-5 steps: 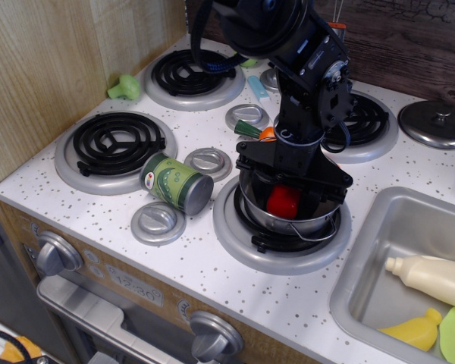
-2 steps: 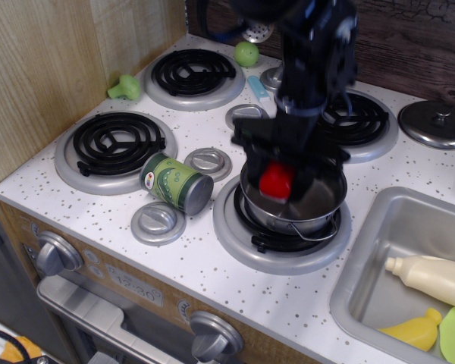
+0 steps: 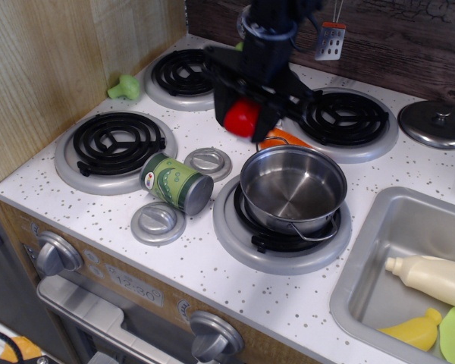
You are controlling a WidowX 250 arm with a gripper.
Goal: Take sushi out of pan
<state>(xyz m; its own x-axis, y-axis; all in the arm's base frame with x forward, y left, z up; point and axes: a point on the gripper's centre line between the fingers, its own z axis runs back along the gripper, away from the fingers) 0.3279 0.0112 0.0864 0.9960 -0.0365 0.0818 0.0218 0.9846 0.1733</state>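
Above the stovetop, the gripper (image 3: 243,115) clamps the sushi (image 3: 241,118), clear of the pan (image 3: 293,186).

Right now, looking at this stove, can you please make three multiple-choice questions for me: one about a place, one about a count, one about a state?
1. Where is the sushi?
A. On the pan floor
B. Lifted in the gripper, above the counter, left of the pan
C. In the sink

2. How many black coil burners can be seen uncovered?
A. Three
B. One
C. Five

3. What is the state of the pan?
A. Tipped on its side
B. Covered by its lid
C. Upright and empty

Answers:
1. B, the red block sits between the fingers of the gripper, clear of the pan rim.
2. A, three coils show with nothing on them; the fourth burner is under the pan.
3. C, its bare steel floor is visible, and the lid rests far right.
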